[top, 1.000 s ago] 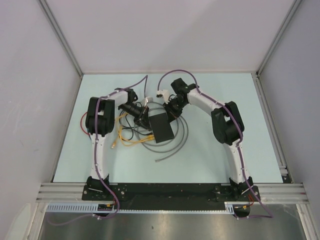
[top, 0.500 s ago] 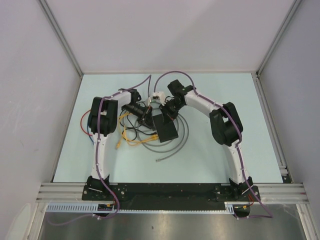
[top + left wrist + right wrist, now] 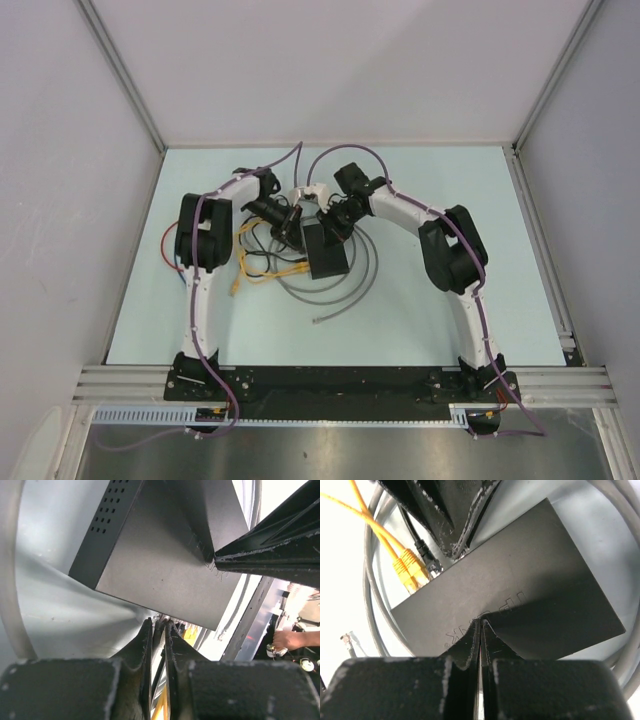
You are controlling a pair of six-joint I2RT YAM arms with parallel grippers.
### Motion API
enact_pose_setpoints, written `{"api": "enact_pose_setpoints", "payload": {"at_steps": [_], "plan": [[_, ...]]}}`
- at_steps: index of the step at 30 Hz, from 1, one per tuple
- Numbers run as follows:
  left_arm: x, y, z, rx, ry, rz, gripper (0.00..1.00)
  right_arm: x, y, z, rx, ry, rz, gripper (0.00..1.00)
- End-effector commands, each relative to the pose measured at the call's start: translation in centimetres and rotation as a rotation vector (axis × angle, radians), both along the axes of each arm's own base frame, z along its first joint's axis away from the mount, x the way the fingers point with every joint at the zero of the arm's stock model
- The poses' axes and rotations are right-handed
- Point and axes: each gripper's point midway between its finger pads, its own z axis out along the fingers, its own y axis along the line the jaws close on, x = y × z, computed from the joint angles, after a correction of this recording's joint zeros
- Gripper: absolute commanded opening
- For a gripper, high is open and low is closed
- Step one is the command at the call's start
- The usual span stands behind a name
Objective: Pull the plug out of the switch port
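From above, the change is in the arms. A second ago the left gripper (image 3: 292, 222) sat by the left side of the switch (image 3: 328, 252). It has barely moved since, and the right gripper (image 3: 335, 225) has edged in leftward. The switch itself has barely shifted. It lies mid-table (image 3: 440, 320), slanted, with the yellow cable (image 3: 262, 270) tangled to its left and the grey cable (image 3: 350, 290) looped around its near side.

In the left wrist view, the left gripper (image 3: 158, 626) has its fingers drawn almost together, and I cannot tell whether anything thin lies between them. The switch (image 3: 165, 565) fills the view just beyond, and one of the right gripper's fingers (image 3: 270, 555) presses on its top.

In the right wrist view, the right gripper (image 3: 481, 625) is closed, tips together and resting on the lid of the switch (image 3: 535, 580). The yellow plug (image 3: 409, 571) and the black plug (image 3: 429, 562) are seated in the edge facing the left arm. The left gripper (image 3: 456, 550) touches that edge just beside the black plug.

It looks as though the box is now pinned down and the pull has not yet begun.
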Motion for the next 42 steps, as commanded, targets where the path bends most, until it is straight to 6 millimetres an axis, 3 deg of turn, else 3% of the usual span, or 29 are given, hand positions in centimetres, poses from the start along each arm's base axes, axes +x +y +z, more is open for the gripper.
{"api": "enact_pose_setpoints", "payload": {"at_steps": [1, 2, 4, 7, 8, 11, 14, 18, 21, 24, 25, 27, 28, 32, 35, 36, 37, 38, 40, 42], "plan": [[0.5, 2.1, 0.6, 0.052, -0.103, -0.023, 0.0, -2.0, -4.2, -6.5, -0.236, 0.076, -0.017, 0.0], [-2.4, 1.6, -0.7, 0.068, -0.039, -0.074, 0.0, -1.9, -4.3, -6.5, -0.238, 0.073, -0.017, 0.0], [-6.0, 1.6, -2.1, 0.093, 0.026, -0.118, 0.0, -2.0, -4.3, -6.5, -0.241, 0.069, -0.017, 0.0], [-4.5, 2.8, -2.7, 0.132, 0.051, -0.002, 0.0, -2.0, -4.3, -6.7, -0.251, 0.065, -0.021, 0.0], [-2.7, 3.4, -2.6, 0.191, 0.012, 0.013, 0.0, -1.9, -4.4, -6.7, -0.254, 0.061, -0.022, 0.0], [0.1, 4.6, -2.5, 0.307, -0.02, 0.047, 0.0, -1.8, -4.3, -6.7, -0.256, 0.054, -0.018, 0.0], [0.6, 5.5, -3.0, 0.403, -0.038, 0.032, 0.0, -2.0, -4.2, -6.7, -0.256, 0.056, -0.013, 0.0], [-0.7, 5.5, -2.9, 0.39, 0.009, -0.015, 0.0, -2.1, -4.3, -6.7, -0.259, 0.053, -0.018, 0.0], [-1.2, 5.4, -0.8, 0.327, -0.003, -0.047, 0.0, -2.1, -4.4, -6.7, -0.263, 0.048, -0.021, 0.0], [-0.5, 4.3, 4.1, 0.142, -0.091, -0.086, 0.0, -2.0, -4.4, -6.6, -0.265, 0.044, -0.025, 0.0], [0.7, 4.3, 6.0, 0.102, -0.152, -0.082, 0.0, -2.0, -4.4, -6.7, -0.266, 0.043, -0.025, 0.0], [1.1, 4.4, 8.8, 0.047, -0.192, -0.101, 0.01, -1.8, -4.4, -6.7, -0.265, 0.043, -0.028, 0.0], [3.0, 4.7, 10.8, 0.038, -0.282, -0.094, 0.0, -1.8, -4.4, -6.8, -0.266, 0.045, -0.028, 0.0], [6.9, 6.7, 14.3, 0.075, -0.454, -0.029, 0.0, -1.7, -4.3, -6.8, -0.268, 0.042, -0.029, 0.0], [10.7, 9.8, 15.0, 0.229, -0.541, 0.119, 0.0, -1.6, -4.4, -6.7, -0.267, 0.039, -0.031, 0.0], [11.9, 11.9, 14.3, 0.34, -0.566, 0.161, 0.0, -1.7, -4.4, -6.8, -0.268, 0.038, -0.032, 0.0], [13.2, 12.7, 14.5, 0.375, -0.616, 0.192, 0.0, -1.8, -4.4, -6.8, -0.27, 0.039, -0.03, 0.0], [13.9, 13.9, 14.9, 0.428, -0.634, 0.251, 0.0, -1.7, -4.4, -6.7, -0.269, 0.035, -0.033, 0.0], [14.7, 16.6, 13.8, 0.552, -0.636, 0.314, 0.0, -1.7, -4.5, -6.6, -0.271, 0.033, -0.033, 0.0], [15.2, 17.7, 12.9, 0.607, -0.627, 0.336, 0.14, -1.7, -4.4, -6.6, -0.271, 0.03, -0.033, 0.0]]}}
